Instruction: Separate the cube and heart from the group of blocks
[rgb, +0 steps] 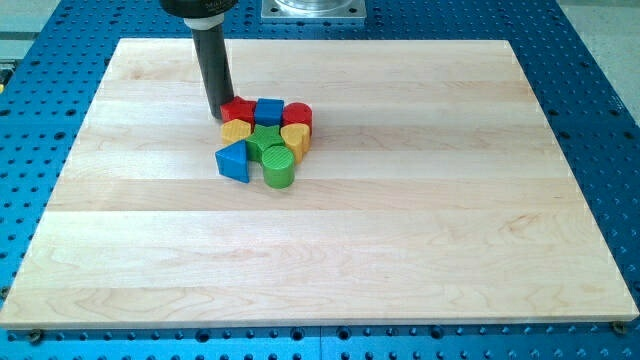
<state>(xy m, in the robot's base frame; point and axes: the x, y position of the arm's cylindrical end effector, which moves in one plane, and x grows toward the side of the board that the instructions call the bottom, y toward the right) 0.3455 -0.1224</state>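
Observation:
A tight group of blocks sits at the upper middle of the wooden board (400, 230). Its top row holds a red block (238, 110), a blue cube (269, 111) and a red cylinder (298, 115). Below them lie a yellow block (236, 130), a green block (264, 138) and a yellow heart (295, 139). At the bottom are a blue triangular block (233, 162) and a green cylinder (278, 167). My tip (219, 112) stands at the group's upper left, touching or nearly touching the red block's left side.
The board lies on a blue perforated table (600, 120). A grey metal mount (313, 9) shows at the view's top edge, beyond the board.

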